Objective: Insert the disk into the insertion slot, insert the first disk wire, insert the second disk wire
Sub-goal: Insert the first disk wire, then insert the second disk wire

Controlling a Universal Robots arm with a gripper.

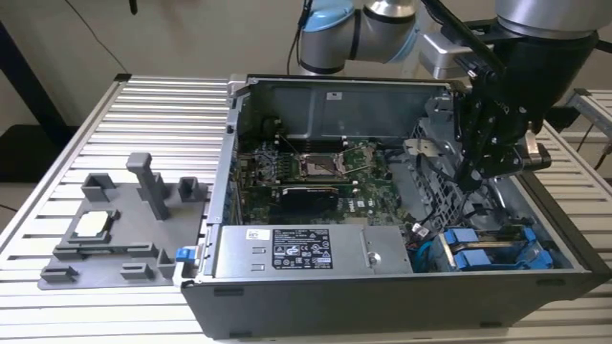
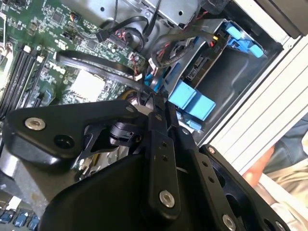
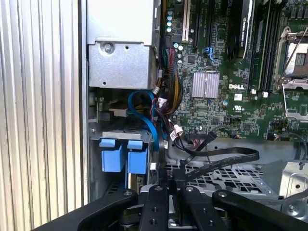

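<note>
The open computer case point(image 1: 402, 301) lies on the slatted table. At its front right corner is the insertion slot point(image 1: 543, 252), a grey sheet-metal bay point(image 3: 120, 129). The disk point(image 2: 198, 72) sits inside it, with its blue carrier point(image 1: 475, 256) point(image 3: 126, 159) at the mouth. My gripper point(image 1: 474, 179) hangs inside the case just behind the bay. In both wrist views its fingers are shut, and a black flat wire point(image 3: 226, 155) point(image 2: 91, 65) ends between the tips point(image 3: 167, 172) point(image 2: 153, 101). A blue wire point(image 3: 144, 113) curves down beside the carrier.
A grey labelled power-supply box point(image 1: 297, 249) fills the case front beside the bay, and the motherboard point(image 1: 316, 168) lies behind it. A perforated metal cage point(image 3: 231, 175) lies under the gripper. A grey plastic fixture point(image 1: 125, 222) stands at the exterior view's left.
</note>
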